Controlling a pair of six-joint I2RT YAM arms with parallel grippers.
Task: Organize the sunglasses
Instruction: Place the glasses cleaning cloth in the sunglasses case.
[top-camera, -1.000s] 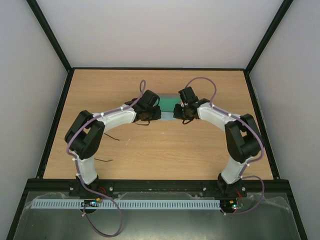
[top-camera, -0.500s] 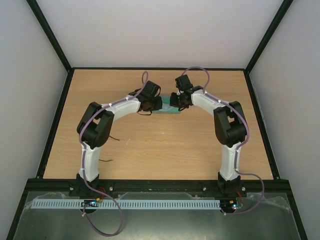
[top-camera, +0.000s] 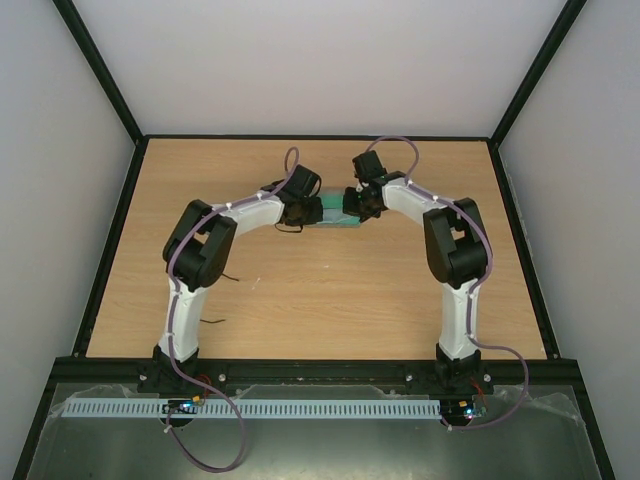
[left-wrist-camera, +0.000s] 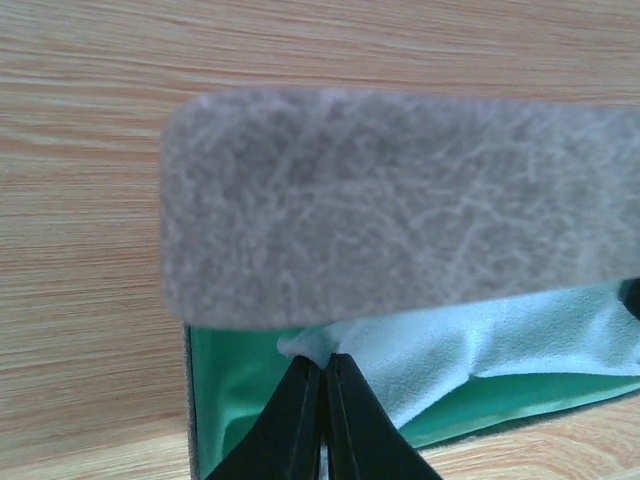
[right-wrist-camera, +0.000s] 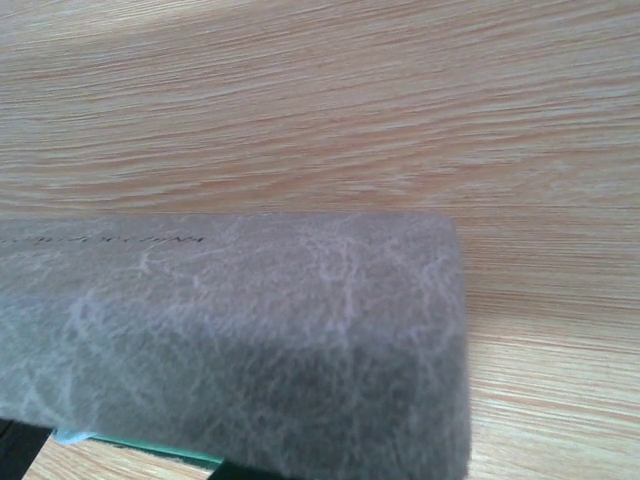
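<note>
While the grey oblong case (left-wrist-camera: 400, 200) lies open on the wooden worktop (left-wrist-camera: 80, 200), the left gripper (left-wrist-camera: 325, 368), closed, touches the light blue cloth (left-wrist-camera: 430, 350); the right gripper (top-camera: 352, 207) is closed.

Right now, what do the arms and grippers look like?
The left arm and right arm have white link shells and black joint housings. A purple cable runs along each. The left gripper is black with slim tapered fingers; the right gripper looks black too.
</note>
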